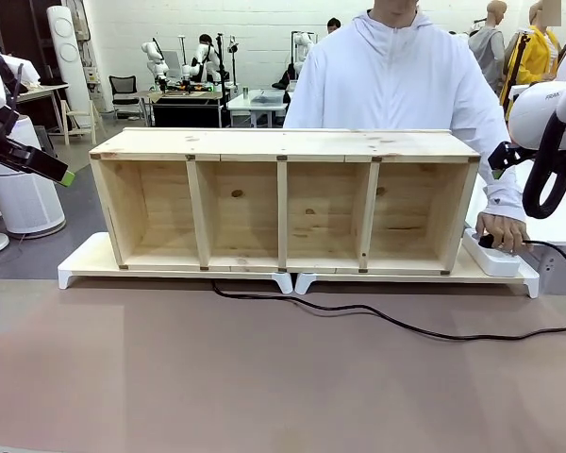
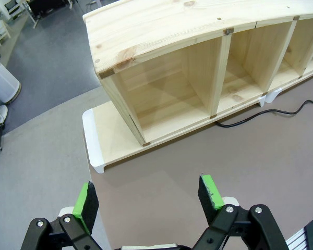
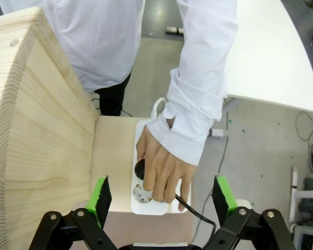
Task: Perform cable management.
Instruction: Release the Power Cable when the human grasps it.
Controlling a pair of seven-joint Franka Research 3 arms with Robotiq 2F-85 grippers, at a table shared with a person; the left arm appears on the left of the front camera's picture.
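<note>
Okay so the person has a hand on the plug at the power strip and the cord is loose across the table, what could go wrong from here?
1. The person's hand covers the plug on the power strip, directly under the open right gripper; descending now might pinch fingers.
2. The cable lies slack across the table in front of the wooden shelf; an arm sweeping low may snag it and tug the strip.
3. The open left gripper hovers near the shelf's corner and could bump it.

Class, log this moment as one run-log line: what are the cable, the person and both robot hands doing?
cable: slack on table, plug at power strip | person's hand: on plug | left hand: open, hovering | right hand: open above strip
</note>
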